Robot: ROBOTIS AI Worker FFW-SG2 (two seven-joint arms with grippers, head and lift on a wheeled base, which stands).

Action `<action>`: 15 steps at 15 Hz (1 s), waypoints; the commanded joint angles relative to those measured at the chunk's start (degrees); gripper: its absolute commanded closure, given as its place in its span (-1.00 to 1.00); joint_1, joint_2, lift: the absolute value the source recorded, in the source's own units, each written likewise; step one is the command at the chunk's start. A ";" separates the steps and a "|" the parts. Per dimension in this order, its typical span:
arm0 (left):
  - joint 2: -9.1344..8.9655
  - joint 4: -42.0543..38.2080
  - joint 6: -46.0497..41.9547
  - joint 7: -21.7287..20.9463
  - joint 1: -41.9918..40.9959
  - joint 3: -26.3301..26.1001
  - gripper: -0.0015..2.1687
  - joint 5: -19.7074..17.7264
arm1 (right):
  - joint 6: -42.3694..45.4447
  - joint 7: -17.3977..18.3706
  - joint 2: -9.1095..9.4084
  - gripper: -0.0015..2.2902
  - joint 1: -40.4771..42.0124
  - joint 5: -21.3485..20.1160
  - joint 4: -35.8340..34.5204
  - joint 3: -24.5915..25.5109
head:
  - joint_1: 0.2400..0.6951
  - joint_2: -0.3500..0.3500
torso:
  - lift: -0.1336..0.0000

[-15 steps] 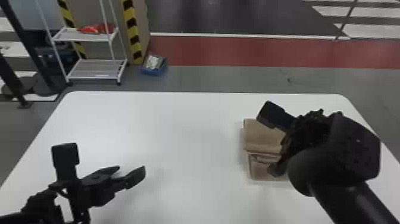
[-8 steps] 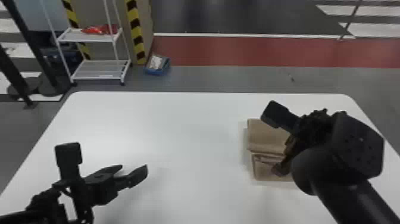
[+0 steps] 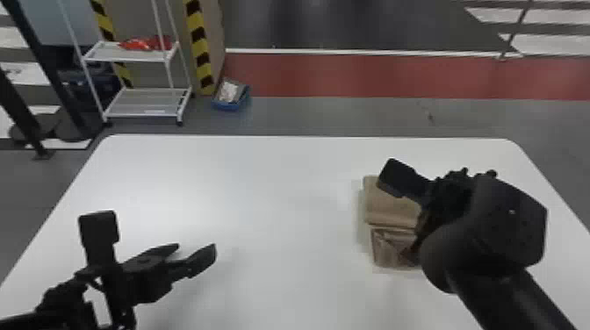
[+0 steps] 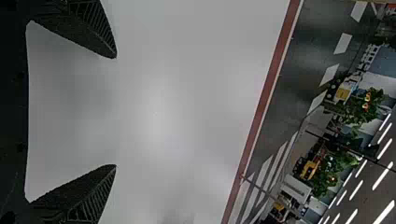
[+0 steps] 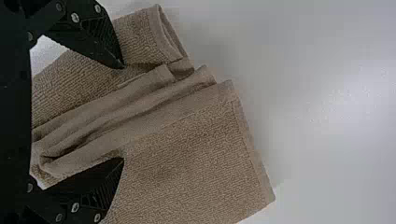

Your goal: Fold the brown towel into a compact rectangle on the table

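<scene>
The brown towel lies folded on the right part of the white table, partly hidden by my right arm. Over its near right side is my right gripper. In the right wrist view, my right gripper stands open, its fingertips on either side of several loose layered folds of the towel. A wider flat panel extends beside those folds. At the table's near left, apart from the towel, my left gripper is open; in the left wrist view the left gripper has bare tabletop between its fingers.
Beyond the table's far edge, a white shelf rack stands on the floor at the back left, with a blue bin beside it. A wide stretch of white tabletop separates the left gripper from the towel.
My right gripper has shifted slightly left and toward the table's near side over the towel. The left arm has hardly moved; the head view has shifted a little.
</scene>
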State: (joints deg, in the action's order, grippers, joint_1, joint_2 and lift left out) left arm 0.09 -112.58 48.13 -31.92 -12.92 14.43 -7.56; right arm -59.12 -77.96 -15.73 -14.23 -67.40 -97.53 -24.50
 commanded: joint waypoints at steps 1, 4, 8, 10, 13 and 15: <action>-0.24 -0.01 0.00 -0.16 0.00 -0.01 -0.97 0.00 | -0.08 -0.36 0.00 -0.83 -0.27 0.43 -0.91 0.59 | 1.00 -0.04 | -0.85; -0.24 -0.18 0.00 -0.25 -0.26 0.16 -0.97 0.00 | -0.08 -0.36 0.00 -0.83 -0.45 0.17 -0.91 1.03 | 1.00 -0.04 | -0.85; -0.24 -0.36 0.00 -0.25 -0.44 0.16 -0.97 -0.18 | -0.08 -0.36 -0.09 -0.83 -0.63 0.17 -0.91 1.65 | 1.00 -0.05 | -0.85; -0.24 -0.45 0.00 -0.25 -0.62 0.25 -0.97 -0.44 | -0.26 -0.36 -0.09 -0.83 -0.63 -0.10 -0.82 1.65 | 1.00 -0.06 | -0.85; -0.24 -0.62 0.00 -0.25 -0.79 0.34 -0.97 -0.44 | 0.09 0.61 0.18 -0.83 -0.98 -1.41 1.29 1.39 | 1.00 -0.07 | -0.85; -0.24 -0.71 0.00 -0.51 -0.97 0.51 -0.97 -0.53 | 0.27 1.67 0.27 -0.83 -1.68 -1.94 2.87 1.39 | 1.00 -0.08 | -0.85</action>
State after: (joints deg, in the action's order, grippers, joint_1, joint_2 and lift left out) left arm 0.09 -113.22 48.12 -32.34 -13.78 14.81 -8.03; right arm -58.91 -76.56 -15.50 -15.50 -68.95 -95.69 -23.09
